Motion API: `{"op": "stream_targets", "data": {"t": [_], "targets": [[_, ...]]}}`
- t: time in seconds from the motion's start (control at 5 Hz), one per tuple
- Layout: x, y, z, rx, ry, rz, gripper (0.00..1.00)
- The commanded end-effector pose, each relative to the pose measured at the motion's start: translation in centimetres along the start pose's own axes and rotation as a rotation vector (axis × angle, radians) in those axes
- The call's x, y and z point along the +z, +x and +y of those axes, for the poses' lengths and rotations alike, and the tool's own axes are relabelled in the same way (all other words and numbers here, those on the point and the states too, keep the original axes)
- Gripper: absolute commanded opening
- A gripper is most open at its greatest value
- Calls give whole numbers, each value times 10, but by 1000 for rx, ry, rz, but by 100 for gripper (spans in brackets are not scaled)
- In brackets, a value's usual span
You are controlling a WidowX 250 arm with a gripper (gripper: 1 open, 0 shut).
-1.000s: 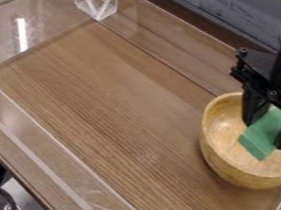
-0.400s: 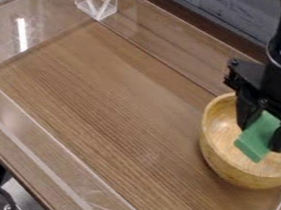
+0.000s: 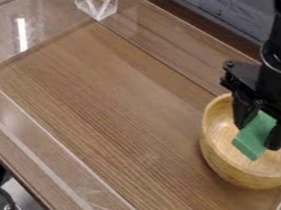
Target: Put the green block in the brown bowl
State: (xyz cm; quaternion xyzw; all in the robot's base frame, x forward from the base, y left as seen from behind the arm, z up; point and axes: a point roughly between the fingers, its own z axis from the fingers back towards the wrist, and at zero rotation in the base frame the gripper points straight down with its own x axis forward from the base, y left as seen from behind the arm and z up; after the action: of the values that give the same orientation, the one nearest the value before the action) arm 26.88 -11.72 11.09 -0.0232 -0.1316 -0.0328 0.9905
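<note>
Over the bowl, right side of counter: the gripper [image 3: 264, 131] hangs nose-down above the brown bowl [image 3: 220, 156], black arm rising out of the top edge of view.

Gripper state: closed on the green block [image 3: 259, 137]; dark fingers clamp its upper part on both sides, jaws partway apart, as wide as the block.

Green block: held tilted, long axis running down and to the left, lower end dipping inside the bowl's rim. Whether that end touches the bowl floor cannot be told from this angle.

Brown bowl: round, light wood, thick rim, sitting near the right edge of the wooden counter [image 3: 116, 103]. Nothing else seen inside it.

Surroundings: clear acrylic walls [image 3: 36, 19] fence the counter; a small clear angled stand [image 3: 96, 0] sits at the far left corner, well apart from the work.

Done, by my reading: block picked up and carried over the bowl; it is already within the rim's outline.

Left: release. Block is not yet lying free in the bowl, so the task is not complete. I judge it close to finished.

Next move calls for: opening the jaws, perhaps after a slight lowering, then lifting clear.

Risk: tilted block may tip against the rim on release; the bowl looks wide enough to catch it.
</note>
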Motion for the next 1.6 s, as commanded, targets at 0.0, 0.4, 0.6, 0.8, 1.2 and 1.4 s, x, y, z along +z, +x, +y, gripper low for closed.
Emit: {"op": "stream_targets", "data": {"t": [0.0,0.4,0.6,0.8,1.2,1.4], "targets": [[6,9,2,17,-8,-40,0],[4,9,1,25,-9,-46,0],[3,9,1,27,-10,-48,0],[1,9,1,29,-10,-51,0],[1,10,0,32,-11,-51,0],[0,10,2,38,-11,-48,100]]}}
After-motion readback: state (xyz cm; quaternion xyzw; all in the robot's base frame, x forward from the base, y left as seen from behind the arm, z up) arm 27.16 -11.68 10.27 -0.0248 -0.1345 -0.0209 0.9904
